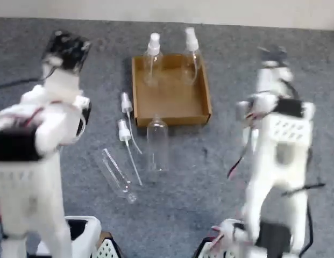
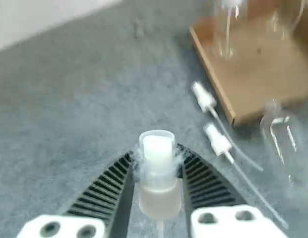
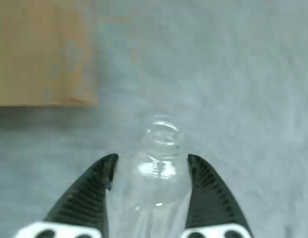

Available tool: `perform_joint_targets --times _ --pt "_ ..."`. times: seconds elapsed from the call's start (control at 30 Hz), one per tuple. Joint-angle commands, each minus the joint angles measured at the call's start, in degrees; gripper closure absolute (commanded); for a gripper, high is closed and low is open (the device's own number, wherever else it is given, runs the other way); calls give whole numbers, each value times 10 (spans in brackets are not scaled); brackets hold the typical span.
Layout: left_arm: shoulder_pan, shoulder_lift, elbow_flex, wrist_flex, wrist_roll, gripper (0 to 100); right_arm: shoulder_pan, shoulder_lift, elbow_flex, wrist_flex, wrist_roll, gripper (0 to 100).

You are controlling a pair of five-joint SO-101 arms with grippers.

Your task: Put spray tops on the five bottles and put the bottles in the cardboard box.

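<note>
The left gripper (image 2: 157,157) is nearly closed, pinching a white spray top (image 2: 156,148) by its collar, nozzle end pointing away from the wrist. I can just see its dip tube. The right gripper (image 3: 152,159) is partly closed around the shoulders of a clear bottle (image 3: 158,171) whose open neck points away from the wrist, over the grey table (image 3: 233,74) and near a corner of the cardboard box (image 3: 42,49).

From above, two capped bottles (image 1: 153,62) stand at the far side of the box. Two loose spray tops (image 1: 125,102) lie just beside it on the left arm's side. An uncapped lying bottle (image 1: 157,142) is just in front of the box's near wall, and another lying bottle (image 1: 117,174) rests nearer the left arm.

The step in hand looks like bringing top and neck together, and that is where trouble seems likeliest. The thin tube has to enter a narrow neck, so a small misalignment could bend it or make it skid off the rim. Held only by its collar, the top may twist in the jaws. The smooth bottle could slip or turn under pressure. The arms closing toward each other could also knock the lying bottle between them
</note>
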Motion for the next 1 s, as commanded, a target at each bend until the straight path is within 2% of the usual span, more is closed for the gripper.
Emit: perform_joint_targets --times 0.0,0.17,0.37,0.47,0.6,0.97 --pt "-2 -110 -10 2 42 998 -167 -138 32 0 -41 995" --pt "8 -184 -10 -21 103 998 -356 -234 122 -71 -85 995" --pt "63 -208 -10 -73 171 998 -473 -309 270 -218 -93 995" --pt "67 -211 -10 -105 207 998 -509 -350 356 -292 -89 995" --pt "68 -211 -9 -134 247 998 -553 -419 446 -358 -37 995" --pt "145 -211 17 -192 314 998 -570 -481 515 -377 -37 995"
